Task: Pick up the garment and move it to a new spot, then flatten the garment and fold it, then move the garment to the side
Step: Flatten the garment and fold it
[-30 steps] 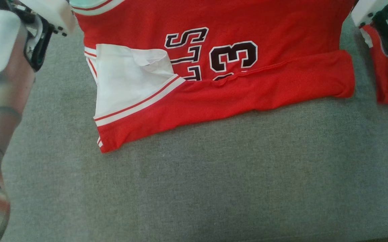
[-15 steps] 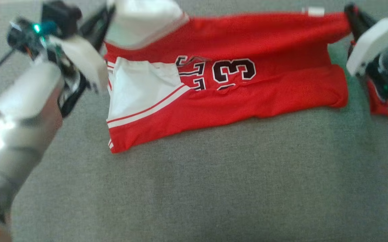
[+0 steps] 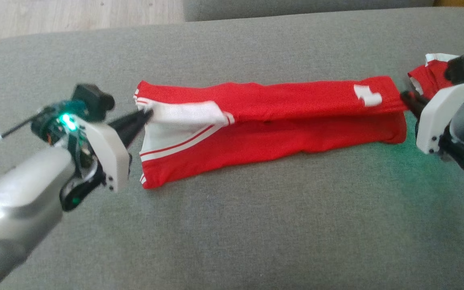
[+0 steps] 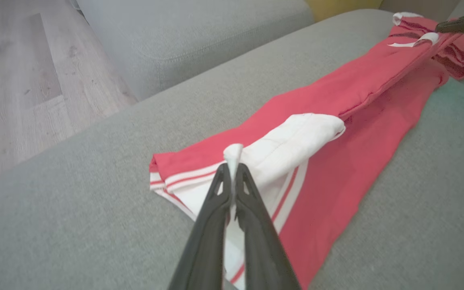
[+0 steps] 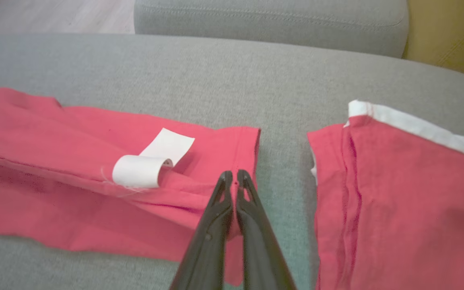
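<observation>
The garment [image 3: 272, 121], a red jersey with white trim, lies folded into a long band across the grey sofa seat [image 3: 256, 225]. At its left end my left gripper [image 3: 148, 114] is shut on a white fold of it; the left wrist view has that white cloth pinched between the fingertips [image 4: 232, 167]. At the right end my right gripper [image 3: 405, 98] is shut on the upper red layer's edge [image 5: 232, 175]. A white label [image 5: 151, 163] curls up near that corner. The upper layer hangs slightly above the lower one.
A second red piece with white trim [image 5: 396, 193] lies just right of the garment, a strip of sofa between them. The sofa's back cushion [image 5: 272, 16] runs behind. Wooden floor [image 4: 18, 80] lies beyond the left end. Bare seat stretches in front.
The head camera has tilted up. Both grippers brought the garment's far edge over and toward me, so the upper layer now covers the printed number and the garment is a narrow band.
</observation>
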You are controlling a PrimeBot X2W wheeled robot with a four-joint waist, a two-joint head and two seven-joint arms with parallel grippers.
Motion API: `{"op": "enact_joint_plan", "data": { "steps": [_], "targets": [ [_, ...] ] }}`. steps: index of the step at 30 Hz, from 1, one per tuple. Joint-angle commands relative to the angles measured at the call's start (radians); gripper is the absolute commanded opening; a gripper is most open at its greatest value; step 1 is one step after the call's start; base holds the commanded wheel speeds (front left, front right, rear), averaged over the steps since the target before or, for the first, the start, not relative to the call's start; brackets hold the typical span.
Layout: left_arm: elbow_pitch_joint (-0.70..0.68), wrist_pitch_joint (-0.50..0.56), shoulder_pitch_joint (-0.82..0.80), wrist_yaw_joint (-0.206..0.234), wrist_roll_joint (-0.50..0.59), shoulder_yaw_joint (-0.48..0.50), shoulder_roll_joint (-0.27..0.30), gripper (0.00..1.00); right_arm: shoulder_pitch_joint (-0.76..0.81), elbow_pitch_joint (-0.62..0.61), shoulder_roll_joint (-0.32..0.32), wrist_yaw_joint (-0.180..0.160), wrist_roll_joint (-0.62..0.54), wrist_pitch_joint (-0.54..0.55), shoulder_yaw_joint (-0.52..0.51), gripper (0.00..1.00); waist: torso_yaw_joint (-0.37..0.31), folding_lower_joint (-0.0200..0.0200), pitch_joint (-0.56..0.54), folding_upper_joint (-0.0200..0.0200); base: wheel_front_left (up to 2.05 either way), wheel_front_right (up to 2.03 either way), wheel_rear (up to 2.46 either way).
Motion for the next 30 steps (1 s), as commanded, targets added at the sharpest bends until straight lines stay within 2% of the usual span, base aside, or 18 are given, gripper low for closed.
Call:
{"op": "enact_joint_plan", "data": {
  "steps": [1,8,20,21,22,23,26,30],
  "targets": [
    [-0.024,0.007,-0.036,0.007,-0.007,0.039,0.049,0.0,0.008,-0.026,-0.034,-0.001,0.012,0.007,0.006,0.0,0.002,0.0002,-0.005,-0.0001,0.0,0.0,0.0],
    [-0.123,0.089,0.006,0.022,-0.035,0.017,0.086,0.0,0.023,-0.067,-0.074,-0.001,0.019,0.06,0.074,0.0,0.003,0.0002,-0.015,-0.0001,0.0,0.0,0.0],
    [-0.205,0.194,0.032,0.03,-0.094,0.004,0.1,0.0,0.011,-0.046,-0.075,-0.001,-0.011,0.033,0.145,0.0,-0.005,0.0002,0.007,-0.0001,0.0,0.0,0.0],
    [-0.203,0.2,0.034,0.03,-0.095,0.003,0.099,0.0,0.01,-0.038,-0.072,-0.001,-0.011,0.028,0.146,0.71,-0.008,0.0002,0.007,-0.0001,0.0,0.0,0.0],
    [-0.201,0.201,0.035,0.031,-0.095,0.002,0.098,0.46,0.011,-0.026,-0.067,-0.001,-0.008,0.03,0.147,1.0,-0.011,0.0002,0.006,-0.0001,0.0,0.0,0.0],
    [-0.199,0.197,0.037,0.033,-0.093,0.002,0.096,1.0,0.011,-0.02,-0.063,-0.001,-0.008,0.03,0.151,1.0,-0.014,0.0002,0.003,-0.0001,0.0,0.0,0.0],
    [-0.189,0.168,0.04,0.046,-0.092,0.014,0.089,1.0,0.003,0.003,-0.052,-0.001,0.0,0.008,0.138,1.0,-0.024,0.0002,-0.01,-0.0001,0.0,0.0,0.0],
    [-0.168,0.048,0.041,0.112,-0.083,0.076,0.065,1.0,-0.015,0.018,-0.027,-0.001,0.006,-0.083,0.097,1.0,-0.037,0.0002,-0.036,-0.0001,0.0,0.0,0.0]
  ]
}}
